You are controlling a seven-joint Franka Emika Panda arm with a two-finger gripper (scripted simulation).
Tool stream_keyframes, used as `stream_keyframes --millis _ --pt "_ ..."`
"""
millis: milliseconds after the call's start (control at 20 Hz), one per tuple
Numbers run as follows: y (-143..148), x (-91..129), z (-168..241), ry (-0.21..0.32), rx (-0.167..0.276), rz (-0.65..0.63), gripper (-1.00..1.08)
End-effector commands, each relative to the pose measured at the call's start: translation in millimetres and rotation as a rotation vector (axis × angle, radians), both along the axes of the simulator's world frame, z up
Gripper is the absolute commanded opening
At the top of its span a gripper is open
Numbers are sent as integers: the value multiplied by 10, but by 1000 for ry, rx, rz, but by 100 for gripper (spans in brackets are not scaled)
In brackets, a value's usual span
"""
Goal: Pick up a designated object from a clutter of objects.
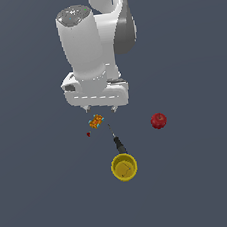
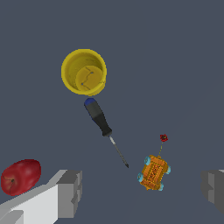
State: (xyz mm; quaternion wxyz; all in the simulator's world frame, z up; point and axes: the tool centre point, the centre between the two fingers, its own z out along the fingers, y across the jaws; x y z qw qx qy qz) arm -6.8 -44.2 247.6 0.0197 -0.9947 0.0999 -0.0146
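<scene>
The designated object, a tiny orange blocky item [image 1: 96, 121] with blue-white specks, lies on the grey floor just below my gripper [image 1: 101, 108]. In the wrist view the orange item [image 2: 153, 173] sits between my two fingertips, one finger [image 2: 70, 193] on one side and the other finger [image 2: 214, 190] far on the other. My gripper [image 2: 142, 192] is open and holds nothing. The rest of the clutter is a black-handled thin tool [image 1: 118, 142], a yellow cup [image 1: 124, 166] and a red apple [image 1: 158, 120].
A tiny dark-red dot [image 1: 88, 134] lies close to the orange item, seen too in the wrist view as a red dot [image 2: 163, 138]. The screwdriver tip [image 2: 126, 165] points near the orange item. The apple [image 2: 20, 175] lies beside one finger. The cup [image 2: 84, 71] stands beyond the tool's handle.
</scene>
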Motion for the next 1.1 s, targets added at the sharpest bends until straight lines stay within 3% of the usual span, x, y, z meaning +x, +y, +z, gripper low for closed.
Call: stream_keyframes --millis 0,550,1050 --pt "-93 -58 -243 5 0 -45 100" --pt "-505 -527 -1290 27 -11 -262 100" --pt "-695 -895 -1764 38 -26 -377 100"
